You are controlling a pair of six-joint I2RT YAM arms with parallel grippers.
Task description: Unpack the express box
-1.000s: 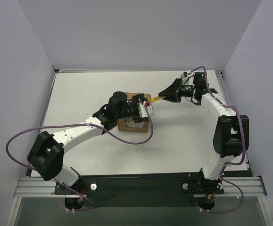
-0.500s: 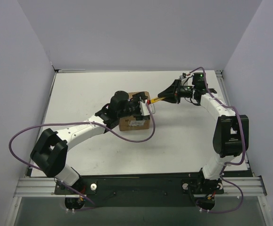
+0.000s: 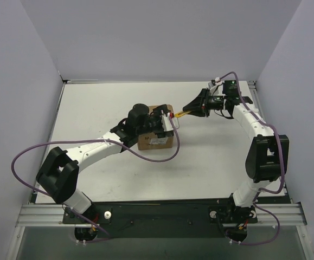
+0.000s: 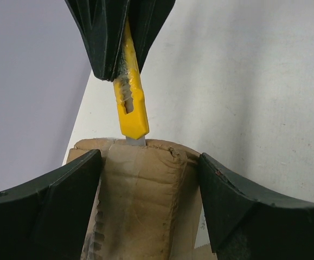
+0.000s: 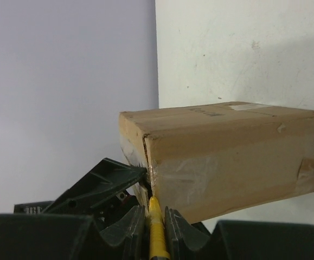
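Cardboard box [image 3: 155,142] is sitting mid-tabletop, just left of centre, flaps taped down. I'm seeing the left claw [image 4: 148,162] straddling it from above, one finger lying against each side, so I'm reading it as clamping the box steady. The right claw [image 3: 188,107] is closed on a yellow knife [image 4: 132,103] and is reaching in from the right. The knife's long axis is running from that claw straight at the box, with its blade tip touching the top edge where the tape strip is crossing. I'm judging the cut as running along that strip toward the left claw, so the blade is heading between its fingers. That's the tight spot. The white tabletop [image 3: 211,157] is lying flat and bare around the box, and pale walls [image 3: 146,38] are standing well apart from both arms.
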